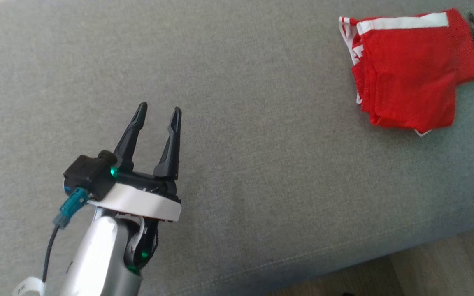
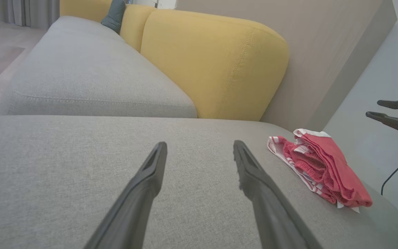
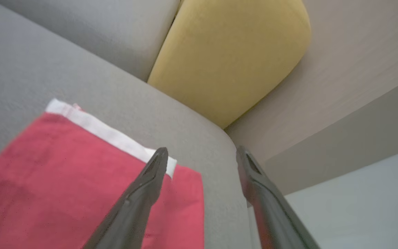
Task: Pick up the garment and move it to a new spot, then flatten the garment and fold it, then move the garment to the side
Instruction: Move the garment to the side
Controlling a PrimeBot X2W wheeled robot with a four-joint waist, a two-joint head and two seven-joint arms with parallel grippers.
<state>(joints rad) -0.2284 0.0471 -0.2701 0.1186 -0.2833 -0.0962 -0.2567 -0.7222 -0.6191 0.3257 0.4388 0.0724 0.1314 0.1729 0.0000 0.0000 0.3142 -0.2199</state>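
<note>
Red garment (image 1: pixel 410 70) folded on sofa (image 1: pixel 261 164), right gripper (image 3: pixel 201 149) near its edge, jaws open, left gripper (image 1: pixel 159 107) well apart, jaws open too

the left gripper (image 1: pixel 159 107) hovers on its pale forearm (image 1: pixel 97 255), fingers pointing forward, spread apart and empty. the right gripper (image 3: pixel 201 149) is angled downward, fingers also wide, gripping nothing.

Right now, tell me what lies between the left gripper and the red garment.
Bare grey sofa cushion between the left gripper and the garment; the head view shows it.
</note>
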